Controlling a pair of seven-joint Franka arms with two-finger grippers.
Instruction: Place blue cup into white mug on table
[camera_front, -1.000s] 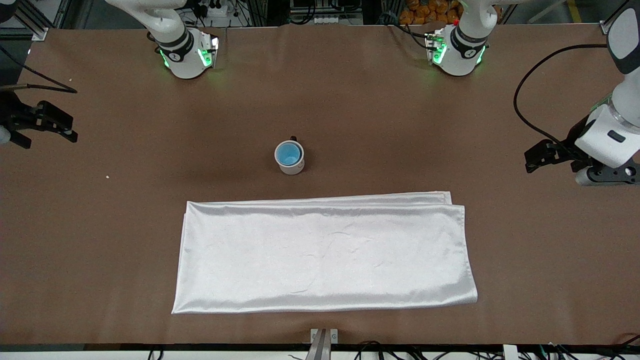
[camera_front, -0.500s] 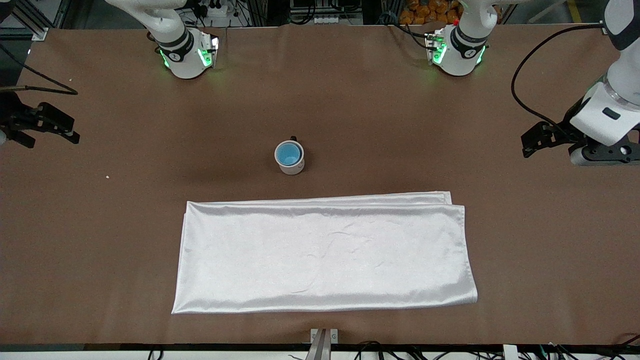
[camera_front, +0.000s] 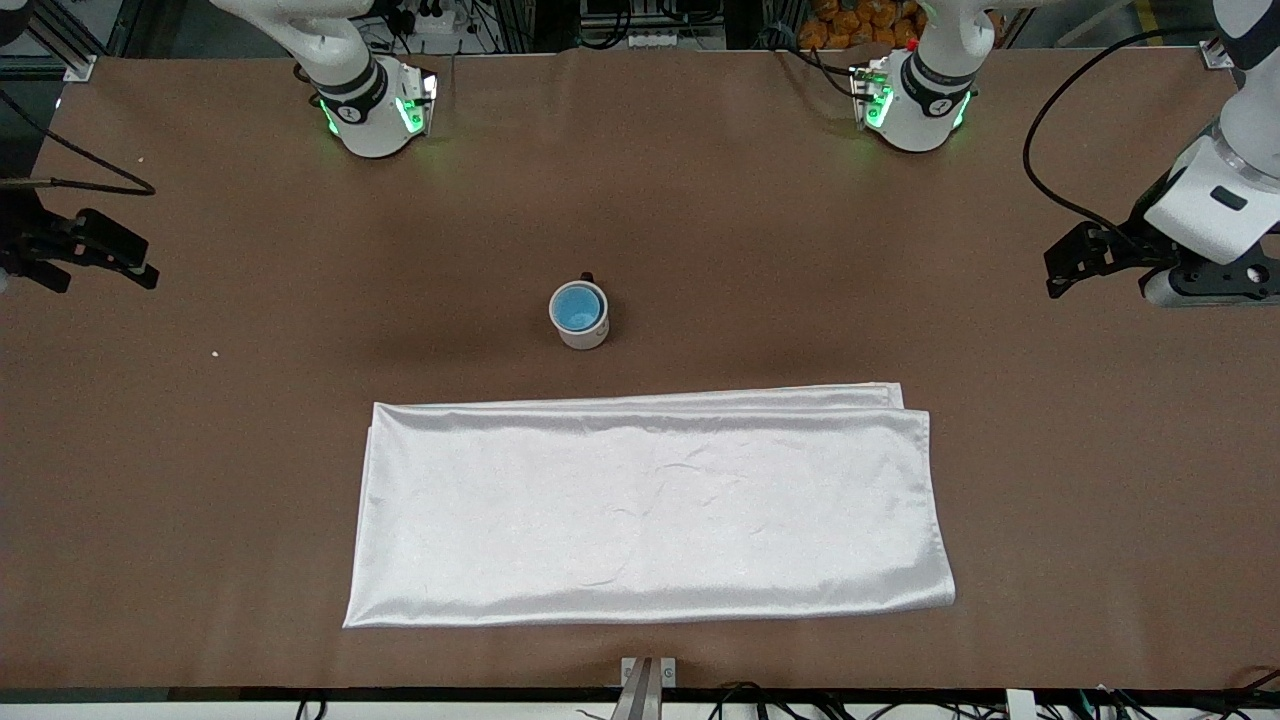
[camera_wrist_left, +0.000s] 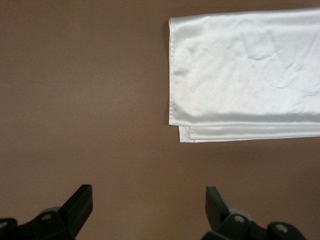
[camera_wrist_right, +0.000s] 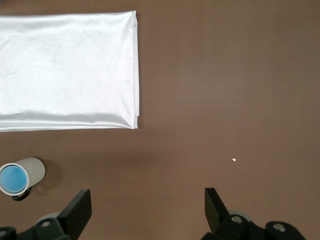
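Note:
The blue cup (camera_front: 579, 307) sits inside the white mug (camera_front: 582, 332), which stands upright on the brown table (camera_front: 700, 220) near its middle. The mug's small dark handle points toward the robots' bases. Both show in the right wrist view, the cup (camera_wrist_right: 13, 177) inside the mug (camera_wrist_right: 31, 169). My left gripper (camera_front: 1062, 266) is open and empty over the table's left-arm end; its fingers frame bare table (camera_wrist_left: 149, 200). My right gripper (camera_front: 135, 262) is open and empty over the table's right-arm end (camera_wrist_right: 148, 202). Both are far from the mug.
A shiny white folded cloth (camera_front: 650, 505) lies nearer to the front camera than the mug, and also shows in the left wrist view (camera_wrist_left: 245, 75) and the right wrist view (camera_wrist_right: 65, 70). A small white crumb (camera_front: 215, 353) lies toward the right arm's end.
My left gripper has moved a little across the table, away from the front camera. My right gripper has barely shifted. The cup and mug have not moved.

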